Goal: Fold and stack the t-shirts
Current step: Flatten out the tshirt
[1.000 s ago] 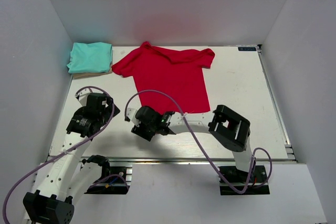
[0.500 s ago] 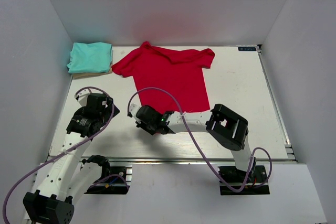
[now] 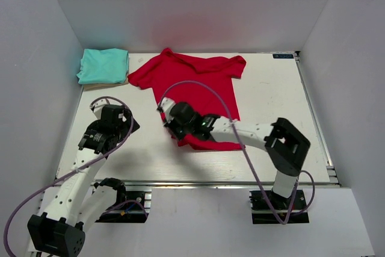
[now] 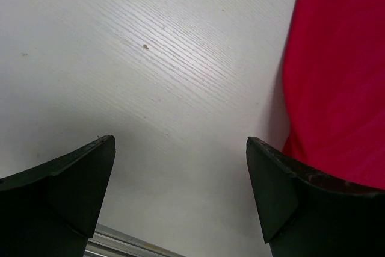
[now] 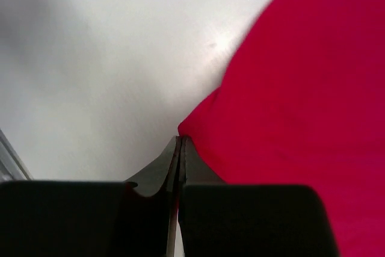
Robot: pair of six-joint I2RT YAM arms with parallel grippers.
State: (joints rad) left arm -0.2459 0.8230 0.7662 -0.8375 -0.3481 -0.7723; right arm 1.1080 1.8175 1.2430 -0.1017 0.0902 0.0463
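Note:
A bright red t-shirt [image 3: 192, 82] lies spread on the white table, collar toward the back wall. Its lower left corner is lifted and bunched under my right gripper [image 3: 173, 126]. In the right wrist view the right gripper [image 5: 180, 139] has its jaws pressed together on the corner of the red t-shirt [image 5: 301, 88]. A teal t-shirt [image 3: 103, 65] rests folded in the back left corner. My left gripper [image 3: 117, 118] hovers open over bare table, left of the red hem. In the left wrist view the left gripper [image 4: 180, 142] holds nothing, and the red t-shirt [image 4: 337, 76] fills the right side.
A beige cloth edge [image 3: 105, 82] shows under the teal t-shirt. White walls close in the table on three sides. A metal rail [image 3: 316, 118] runs along the right edge and another rail [image 3: 198, 183] along the front.
My right gripper has shut on the red t-shirt's lower left corner and lifted it off the table. The left arm has barely shifted.

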